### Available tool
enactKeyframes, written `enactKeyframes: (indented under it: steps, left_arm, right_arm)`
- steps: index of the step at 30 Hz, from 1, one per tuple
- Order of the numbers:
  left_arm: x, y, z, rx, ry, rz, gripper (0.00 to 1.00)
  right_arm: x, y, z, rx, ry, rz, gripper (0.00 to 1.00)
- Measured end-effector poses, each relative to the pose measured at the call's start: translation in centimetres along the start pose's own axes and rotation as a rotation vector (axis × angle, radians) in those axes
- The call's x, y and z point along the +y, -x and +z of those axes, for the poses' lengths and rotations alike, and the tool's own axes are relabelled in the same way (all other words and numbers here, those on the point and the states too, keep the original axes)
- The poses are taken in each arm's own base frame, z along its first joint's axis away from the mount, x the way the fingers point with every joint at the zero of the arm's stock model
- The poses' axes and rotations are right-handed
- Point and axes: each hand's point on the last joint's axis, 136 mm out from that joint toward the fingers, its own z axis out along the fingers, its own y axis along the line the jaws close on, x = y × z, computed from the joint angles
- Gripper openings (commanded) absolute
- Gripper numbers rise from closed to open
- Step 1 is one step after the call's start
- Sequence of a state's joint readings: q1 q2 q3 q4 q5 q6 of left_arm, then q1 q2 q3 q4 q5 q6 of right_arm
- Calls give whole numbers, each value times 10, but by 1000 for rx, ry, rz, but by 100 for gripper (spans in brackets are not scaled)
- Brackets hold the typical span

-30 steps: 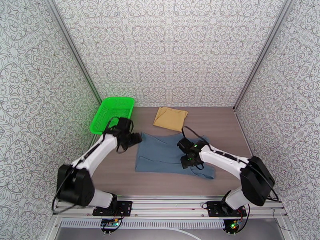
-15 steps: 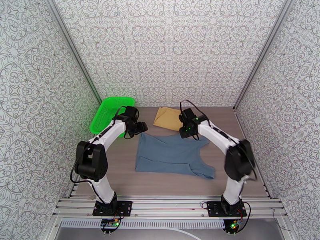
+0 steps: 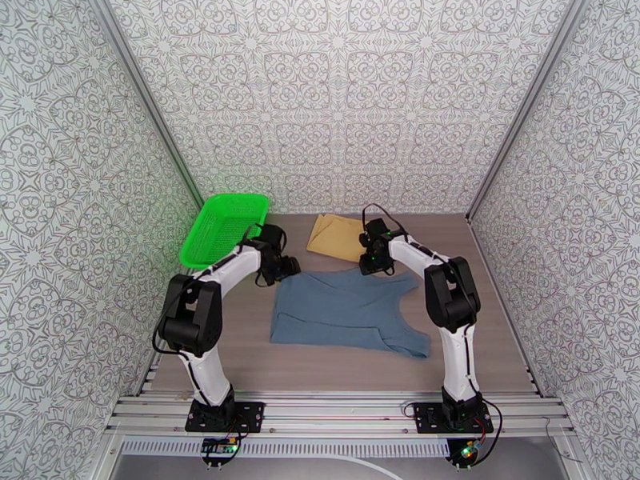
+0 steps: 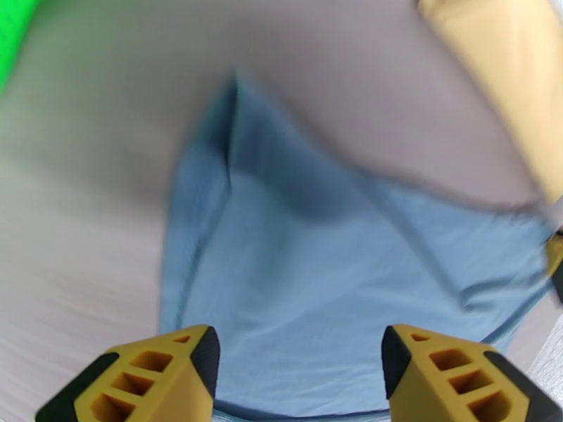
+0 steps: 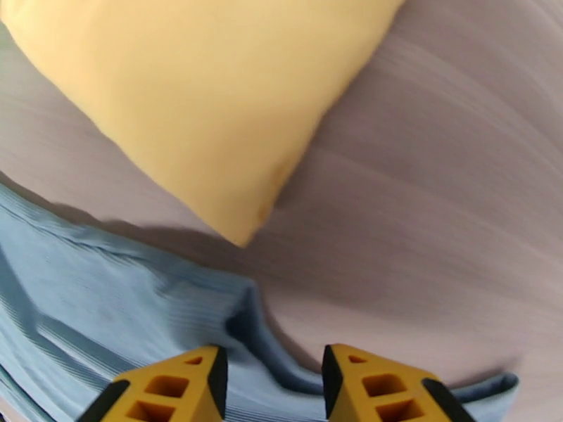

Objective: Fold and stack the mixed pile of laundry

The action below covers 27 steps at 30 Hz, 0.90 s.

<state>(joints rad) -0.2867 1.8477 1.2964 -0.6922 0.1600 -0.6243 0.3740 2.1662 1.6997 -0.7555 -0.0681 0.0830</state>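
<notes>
The slate blue-grey tank top [image 3: 340,312] lies spread flat on the table, straps toward the right. The mustard-yellow cloth [image 3: 334,238], folded, rests just beyond it near the back wall. My left gripper [image 3: 292,267] hovers at the top's far left corner, open wide, with blue fabric [image 4: 302,261] below its jaws and nothing between them. At the top's far right strap [image 5: 246,311], beside the yellow cloth's corner [image 5: 197,100], my right gripper [image 5: 271,371] stands open with a narrower gap. The strap's raised fold lies under that gap, not pinched.
A bright green mesh basket [image 3: 220,226] stands at the back left against the side wall, close to the left arm. Patterned walls close in three sides. Bare table [image 3: 480,266] shows to the right of the clothes and along the near edge.
The right arm has stretched away from the near side to the tank top's far edge. The right gripper left the top's near right part, and its jaws have narrowed.
</notes>
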Motion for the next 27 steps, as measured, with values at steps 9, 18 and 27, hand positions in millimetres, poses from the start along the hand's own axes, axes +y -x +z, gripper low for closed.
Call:
enactKeyframes:
  steps: [9,18,27]
  left_arm:
    - [19,-37,20,51,56,-30,57]
    - [33,-37,26,22,132,-23,56]
    - [41,-40,23,-10,151,-16,57]
  right_arm:
    - [10,5,0,-16,60,48,32]
    - [9,18,14,-23,56,100,2]
    - [-11,20,17,-50,-49,182,0]
